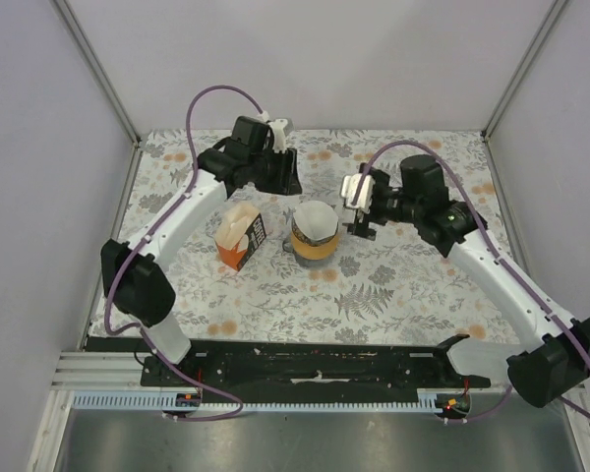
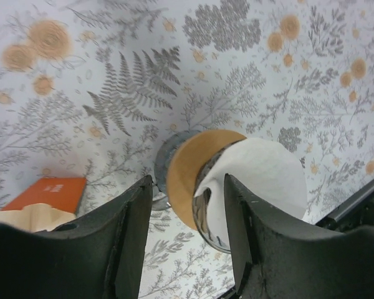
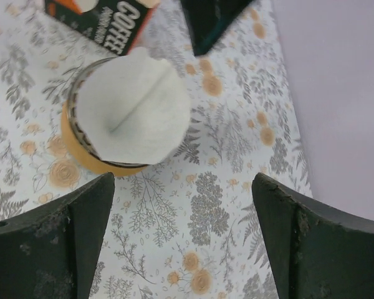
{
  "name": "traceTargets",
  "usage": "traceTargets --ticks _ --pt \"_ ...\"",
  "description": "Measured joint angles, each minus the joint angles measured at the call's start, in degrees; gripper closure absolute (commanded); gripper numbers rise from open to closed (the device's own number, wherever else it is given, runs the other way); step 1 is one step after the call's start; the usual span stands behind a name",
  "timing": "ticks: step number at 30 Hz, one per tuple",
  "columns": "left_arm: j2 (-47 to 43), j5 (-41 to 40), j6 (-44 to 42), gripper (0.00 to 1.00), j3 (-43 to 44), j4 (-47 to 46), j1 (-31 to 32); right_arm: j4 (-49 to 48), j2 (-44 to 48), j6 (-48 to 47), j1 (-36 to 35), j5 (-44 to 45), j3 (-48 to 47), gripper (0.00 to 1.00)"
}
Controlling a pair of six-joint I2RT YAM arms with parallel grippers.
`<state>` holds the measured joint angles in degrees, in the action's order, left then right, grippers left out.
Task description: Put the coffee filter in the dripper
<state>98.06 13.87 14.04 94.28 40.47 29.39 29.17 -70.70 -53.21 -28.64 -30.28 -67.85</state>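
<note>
Orange carton at left on the floral bench. Left pincer released and empty, beyond it. At centre, the coffee filter sits inside the dripper. Right pincer released wide, near the dripper, grasping nothing.

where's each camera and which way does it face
Top external: above and behind the bases, looking down on the table; both arms show, left gripper and right gripper flanking the coffee filter.
Left wrist: on the left arm, looking down past its open left fingers at the filter.
Right wrist: on the right arm, looking down between its right fingers at the filter.
Shared: all show the filter in the dripper, beside the orange box.
</note>
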Motion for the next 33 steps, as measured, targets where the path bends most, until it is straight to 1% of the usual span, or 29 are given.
traceTargets --ticks 4,9,13,15,17,20,26,30,33 --pt "-1.99 -1.27 -0.66 0.42 1.51 -0.37 -3.56 -7.82 1.53 13.44 6.67 1.16 2.12 0.02" --pt "-5.07 -5.81 -1.70 0.42 1.46 -1.55 -9.33 -14.08 1.33 30.67 14.32 7.04 4.83 0.02" --pt "-9.53 -9.38 -2.40 0.41 -2.40 -4.76 -16.90 -16.92 0.02 44.33 21.88 13.46 6.32 0.02" --pt "-11.80 -10.82 -2.78 0.41 -5.31 -6.14 -20.90 -17.51 -0.44 48.28 24.04 16.37 6.93 0.02" --pt "-13.49 -12.02 -3.23 0.40 -7.67 -7.06 -24.02 -18.03 -0.85 52.24 24.72 19.80 7.72 0.02" --pt "-15.96 -14.53 -4.35 0.39 -12.20 -8.59 -27.56 -18.49 -1.40 57.09 24.76 25.75 8.96 0.02" --pt "-19.85 -17.86 -7.30 0.38 -21.16 -11.65 -34.71 -18.40 -2.25 62.25 24.74 34.77 10.36 0.02" --pt "-22.18 -19.17 -8.96 0.38 -28.13 -14.47 -38.86 -18.93 -2.23 63.98 24.74 36.92 11.10 0.02" --pt "-24.02 -20.39 -9.88 0.38 -33.40 -16.48 -39.78 -19.54 -2.10 64.57 24.74 37.20 11.91 0.02"
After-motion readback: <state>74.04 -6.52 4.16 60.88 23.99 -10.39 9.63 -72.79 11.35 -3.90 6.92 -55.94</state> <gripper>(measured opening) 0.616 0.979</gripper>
